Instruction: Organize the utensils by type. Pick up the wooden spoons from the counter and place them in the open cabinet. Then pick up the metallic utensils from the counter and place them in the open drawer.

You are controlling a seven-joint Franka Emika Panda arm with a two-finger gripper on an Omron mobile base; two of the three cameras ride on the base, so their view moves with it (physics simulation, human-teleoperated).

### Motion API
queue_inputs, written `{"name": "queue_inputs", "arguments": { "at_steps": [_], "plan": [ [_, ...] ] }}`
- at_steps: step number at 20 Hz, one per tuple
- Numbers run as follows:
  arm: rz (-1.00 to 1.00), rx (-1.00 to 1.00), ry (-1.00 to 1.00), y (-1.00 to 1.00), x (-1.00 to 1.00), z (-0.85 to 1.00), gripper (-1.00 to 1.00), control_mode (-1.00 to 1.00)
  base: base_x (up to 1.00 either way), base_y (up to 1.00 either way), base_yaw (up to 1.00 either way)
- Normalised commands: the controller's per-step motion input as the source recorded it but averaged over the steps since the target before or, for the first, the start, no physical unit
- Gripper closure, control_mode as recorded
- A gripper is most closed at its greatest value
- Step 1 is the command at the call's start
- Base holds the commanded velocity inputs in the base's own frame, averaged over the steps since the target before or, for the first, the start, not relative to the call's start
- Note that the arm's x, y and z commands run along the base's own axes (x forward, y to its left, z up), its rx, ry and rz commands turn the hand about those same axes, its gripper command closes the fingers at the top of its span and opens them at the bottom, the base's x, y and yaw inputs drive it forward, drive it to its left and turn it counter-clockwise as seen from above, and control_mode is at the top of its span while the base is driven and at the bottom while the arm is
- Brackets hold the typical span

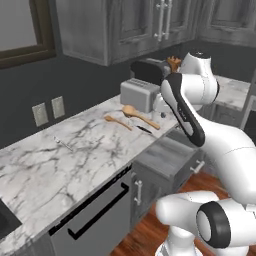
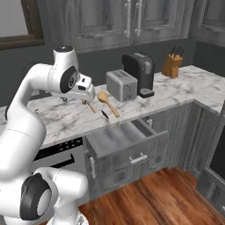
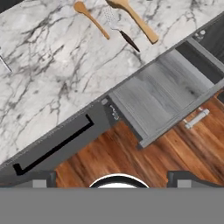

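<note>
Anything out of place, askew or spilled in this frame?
Nothing spilled or damaged. Two wooden spoons and a dark-handled metal utensil lie loose on the counter, awaiting sorting. The drawer stands open and holds nothing.

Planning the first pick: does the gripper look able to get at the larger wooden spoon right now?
Probably yes: the larger wooden spoon lies bare on the counter, nothing over it, and the gripper stands open close by.
</note>
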Motion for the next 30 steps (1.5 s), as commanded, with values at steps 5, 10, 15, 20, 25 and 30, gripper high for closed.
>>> {"name": "queue_inputs", "arguments": {
  "at_steps": [5, 10, 15, 20, 25, 30],
  "plan": [
    [0.00, 0.00, 0.00, 0.00, 0.00, 0.00, -1.00, 1.00, 0.00, 0.14, -0.35],
    [0.00, 0.00, 0.00, 0.00, 0.00, 0.00, -1.00, 1.00, 0.00, 0.21, -0.31],
    [0.00, 0.00, 0.00, 0.00, 0.00, 0.00, -1.00, 1.00, 0.01, 0.45, -0.29],
    [0.00, 0.00, 0.00, 0.00, 0.00, 0.00, -1.00, 1.00, 0.07, 0.52, -0.25],
    [0.00, 0.00, 0.00, 0.00, 0.00, 0.00, -1.00, 1.00, 0.18, 0.36, -0.16],
    [0.00, 0.00, 0.00, 0.00, 0.00, 0.00, -1.00, 1.00, 0.16, 0.48, -0.11]
  ]
}}
